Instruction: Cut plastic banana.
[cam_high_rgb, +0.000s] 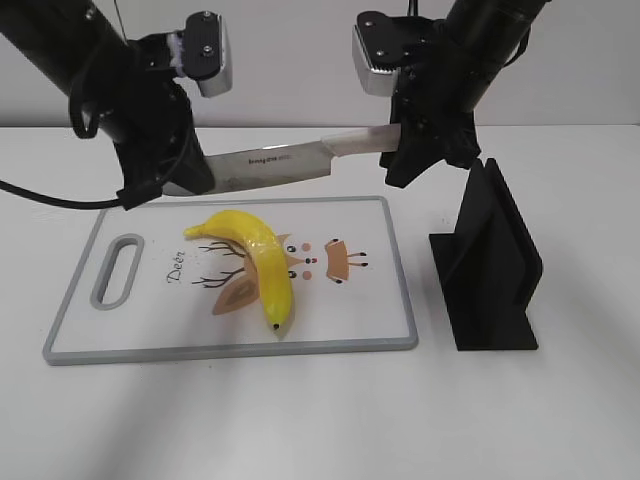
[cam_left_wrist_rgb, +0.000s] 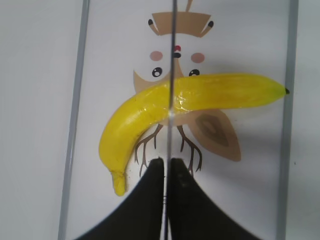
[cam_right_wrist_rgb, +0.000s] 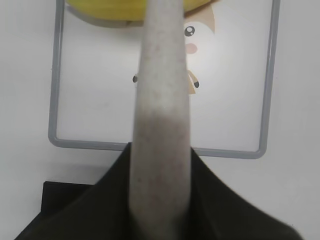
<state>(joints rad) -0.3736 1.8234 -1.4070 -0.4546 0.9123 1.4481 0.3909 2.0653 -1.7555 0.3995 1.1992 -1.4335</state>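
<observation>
The plastic banana (cam_high_rgb: 260, 255) lies whole on the white cutting board (cam_high_rgb: 380, 300), its dark tip toward the front edge. A knife (cam_high_rgb: 270, 160) hangs level above the board's far part. My right gripper (cam_high_rgb: 398, 150) is shut on its grey handle (cam_right_wrist_rgb: 162, 100). My left gripper (cam_high_rgb: 185, 182) is shut on the blade's tip end. In the left wrist view the blade (cam_left_wrist_rgb: 172, 60) shows edge-on as a thin line between the fingers (cam_left_wrist_rgb: 165, 164) and crosses over the banana's middle (cam_left_wrist_rgb: 200, 95). The right wrist view shows the banana (cam_right_wrist_rgb: 100, 6) at the top.
A black knife stand (cam_high_rgb: 490, 260) stands on the table right of the board; its base also shows in the right wrist view (cam_right_wrist_rgb: 60, 200). The board has a grey rim (cam_right_wrist_rgb: 55, 100), a handle slot (cam_high_rgb: 118, 270) at its left end and a printed deer picture (cam_high_rgb: 335, 262).
</observation>
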